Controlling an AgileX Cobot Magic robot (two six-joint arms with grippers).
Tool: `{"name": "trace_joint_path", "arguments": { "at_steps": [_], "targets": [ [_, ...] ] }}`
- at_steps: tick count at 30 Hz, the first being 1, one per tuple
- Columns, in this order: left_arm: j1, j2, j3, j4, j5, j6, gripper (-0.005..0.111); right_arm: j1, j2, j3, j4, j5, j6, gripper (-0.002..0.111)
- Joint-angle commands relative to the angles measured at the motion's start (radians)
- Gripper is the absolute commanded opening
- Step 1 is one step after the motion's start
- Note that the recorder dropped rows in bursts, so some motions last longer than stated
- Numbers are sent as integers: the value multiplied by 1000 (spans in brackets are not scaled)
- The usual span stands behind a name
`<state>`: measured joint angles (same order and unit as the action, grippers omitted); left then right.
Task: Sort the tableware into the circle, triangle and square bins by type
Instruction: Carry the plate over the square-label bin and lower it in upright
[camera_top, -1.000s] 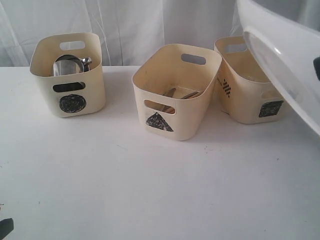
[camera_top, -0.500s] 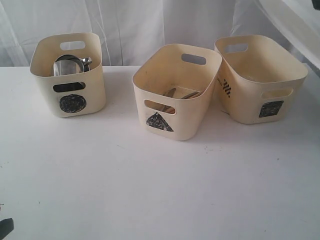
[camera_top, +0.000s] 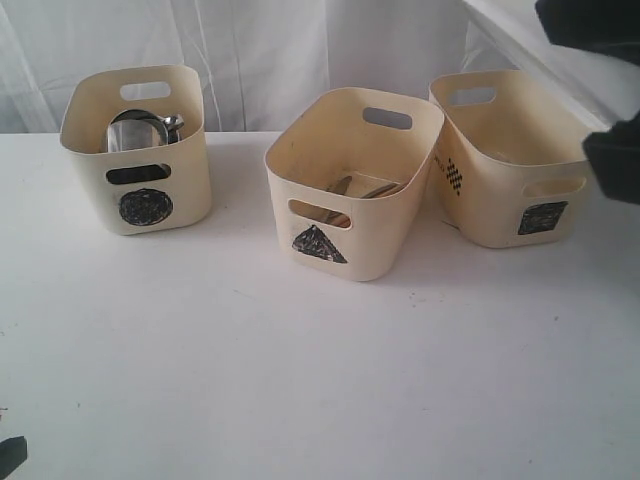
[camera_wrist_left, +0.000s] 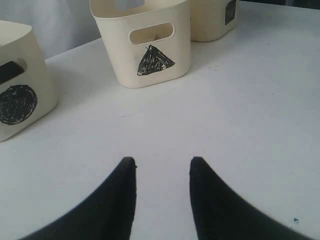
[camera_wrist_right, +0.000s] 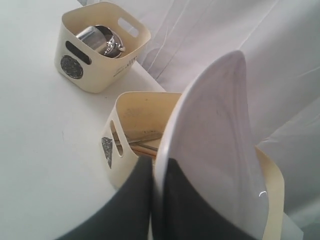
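**Three bins in a row on the desk**

On the desk (camera_top: 300, 380), the circle bin (camera_top: 135, 150) stands upper left of the frame. The triangle bin (camera_top: 350, 185) stands centre and slightly nearer, with the square bin (camera_top: 515, 160) just beside it at right. Steel cups (camera_top: 140, 130) sit in the circle bin, cutlery (camera_top: 355, 190) in the triangle bin. The plate (camera_top: 570, 80) hangs above the square bin, top right.

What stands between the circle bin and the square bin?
The triangle bin stands between them in the exterior view. It is close beside the square bin, with a stretch of bare white table separating it from the circle bin.
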<state>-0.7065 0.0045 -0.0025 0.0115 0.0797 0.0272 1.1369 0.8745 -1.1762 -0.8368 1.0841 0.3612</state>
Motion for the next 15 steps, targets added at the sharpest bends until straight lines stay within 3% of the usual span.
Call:
{"name": "trace_joint_path", "arguments": {
  "at_steps": [1,7,15],
  "targets": [
    [-5,-5,2,-11,-4,0,41,-10,21,-12,-74,-34,-10,0],
    [-5,-5,2,-11,-4,0,41,-76,53,-12,-62,-70,-15,0],
    [-5,-5,2,-11,-4,0,41,-238,88,-12,-4,-188,-46,0]
  ]
}}
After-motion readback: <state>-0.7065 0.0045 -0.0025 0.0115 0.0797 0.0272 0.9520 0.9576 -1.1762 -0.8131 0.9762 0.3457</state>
